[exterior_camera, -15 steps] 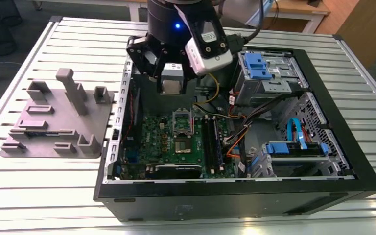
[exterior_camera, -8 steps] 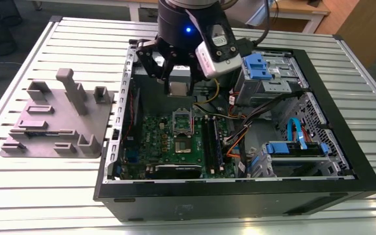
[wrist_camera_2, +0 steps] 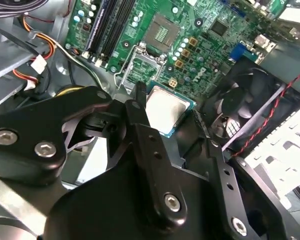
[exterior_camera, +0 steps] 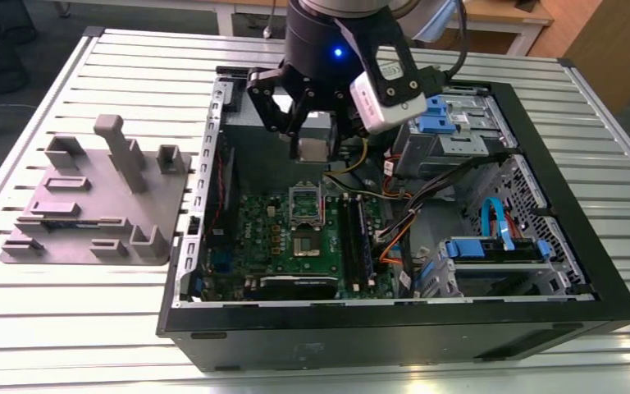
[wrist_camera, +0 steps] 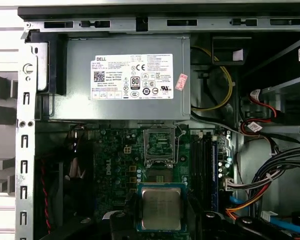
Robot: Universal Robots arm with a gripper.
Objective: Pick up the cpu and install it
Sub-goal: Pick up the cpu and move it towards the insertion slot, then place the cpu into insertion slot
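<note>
My gripper (exterior_camera: 312,150) hangs over the open computer case (exterior_camera: 534,164) and is shut on the cpu (exterior_camera: 312,148). The cpu is a small flat square chip with a silver-grey top. In both wrist views the cpu (wrist_camera_2: 167,109) (wrist_camera: 161,207) sits between the black fingers (wrist_camera_2: 140,115), held level above the green motherboard (wrist_camera: 115,165). The motherboard's socket (wrist_camera: 160,174) lies open just beyond the chip, with its metal load plate (wrist_camera: 160,145) flipped up. In the exterior view the socket (exterior_camera: 308,240) is below and in front of the held chip.
The grey power supply (wrist_camera: 125,82) fills the case's back. Black memory sticks (wrist_camera: 207,165) and orange and black cables (wrist_camera: 270,185) flank the socket, and a black fan (wrist_camera_2: 245,100) sits on its other side. A grey fixture plate (exterior_camera: 96,205) stands on the slatted table at the exterior view's left.
</note>
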